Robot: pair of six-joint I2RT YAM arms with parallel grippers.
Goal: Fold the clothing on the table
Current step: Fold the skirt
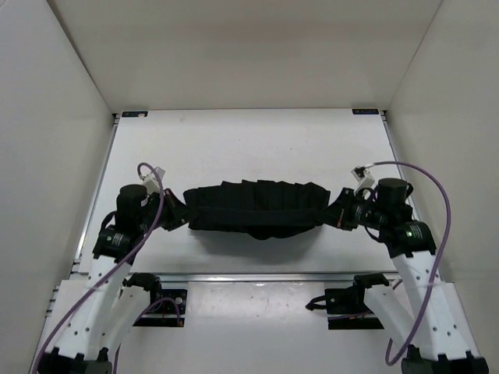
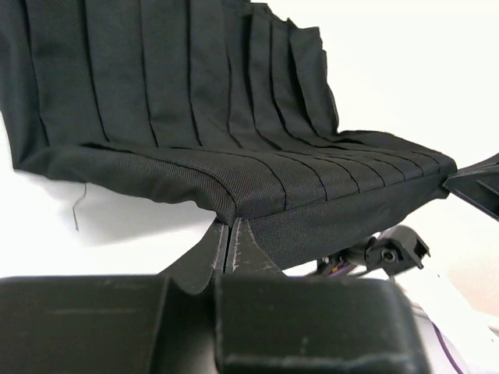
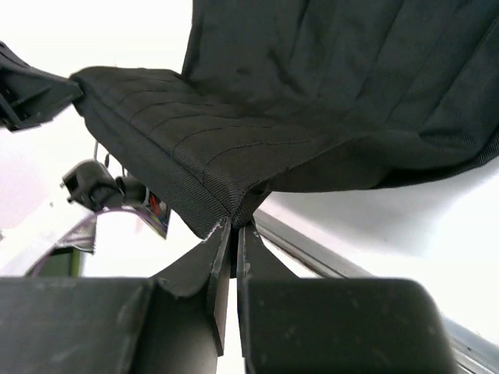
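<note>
Two ends of clothing [image 1: 257, 204] clamped: left jaws, right jaws; pinched edges hidden.

Top camera: high above 6 o'clock edge of counter [image 1: 249, 140], looking down toward 12, whole surface seen. Wrist cameras: low, close behind own jaws, facing each other from 9 and 3. All share black garment [image 1: 257, 206].
</note>
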